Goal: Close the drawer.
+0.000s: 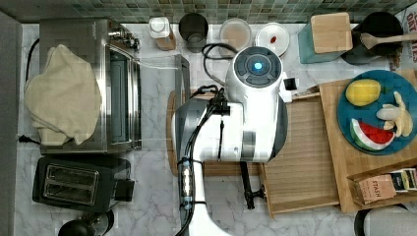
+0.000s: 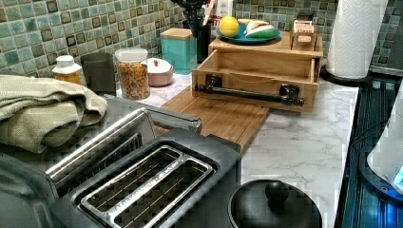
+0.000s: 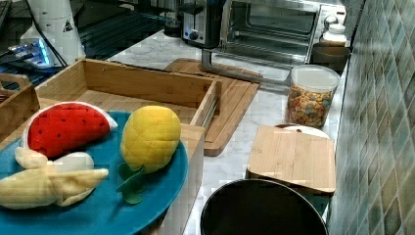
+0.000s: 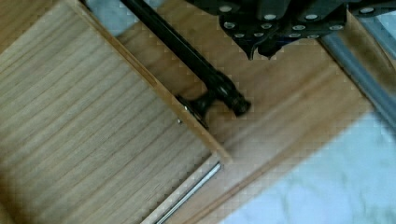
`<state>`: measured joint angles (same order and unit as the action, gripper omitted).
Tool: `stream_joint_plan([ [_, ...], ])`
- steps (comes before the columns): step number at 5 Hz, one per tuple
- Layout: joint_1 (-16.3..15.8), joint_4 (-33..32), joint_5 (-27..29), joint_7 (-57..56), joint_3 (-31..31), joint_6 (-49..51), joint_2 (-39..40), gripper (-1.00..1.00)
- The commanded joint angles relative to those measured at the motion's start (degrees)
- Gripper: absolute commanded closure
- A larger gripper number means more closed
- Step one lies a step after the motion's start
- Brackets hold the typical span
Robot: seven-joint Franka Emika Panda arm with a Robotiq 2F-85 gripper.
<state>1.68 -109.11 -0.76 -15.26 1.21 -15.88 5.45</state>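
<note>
The drawer [image 1: 305,152] is a wide shallow light-wood tray, pulled out of the wooden stand [image 1: 351,169] toward the top view's left. Its grained bottom [image 4: 84,135] is bare. A long black bar handle [image 2: 247,92] runs across its front. In the wrist view my gripper [image 4: 260,52] hangs shut with nothing in it. It sits just outside the bar handle [image 4: 187,51], over the wooden cutting board [image 4: 289,107]. My white arm [image 1: 246,113] reaches over the drawer's front edge in the top view.
The stand top carries a blue fruit plate [image 1: 378,113] and a tea box [image 1: 373,189]. The cutting board [image 2: 218,116] lies in front of the drawer. A toaster oven [image 1: 93,83], a toaster [image 1: 74,182], jars [image 2: 133,73] and a paper towel roll [image 2: 356,38] stand around.
</note>
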Motion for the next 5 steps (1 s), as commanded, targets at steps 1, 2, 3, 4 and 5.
stream_joint_plan([
  [1,-3.0,-9.3,-2.1,-18.0,-2.8,-5.8,-8.3,1.00],
  [2,-3.4,-14.7,-1.6,-18.9,-3.8,-10.6,-10.2,1.00],
  [3,-6.2,-19.8,-3.8,-21.8,-2.3,-14.1,-11.2,1.00],
  [4,-5.0,-23.6,-5.4,-26.6,-3.3,-18.3,-10.7,1.00],
  [5,-4.2,-27.4,-5.7,-32.0,-2.8,-24.7,-9.7,1.00],
])
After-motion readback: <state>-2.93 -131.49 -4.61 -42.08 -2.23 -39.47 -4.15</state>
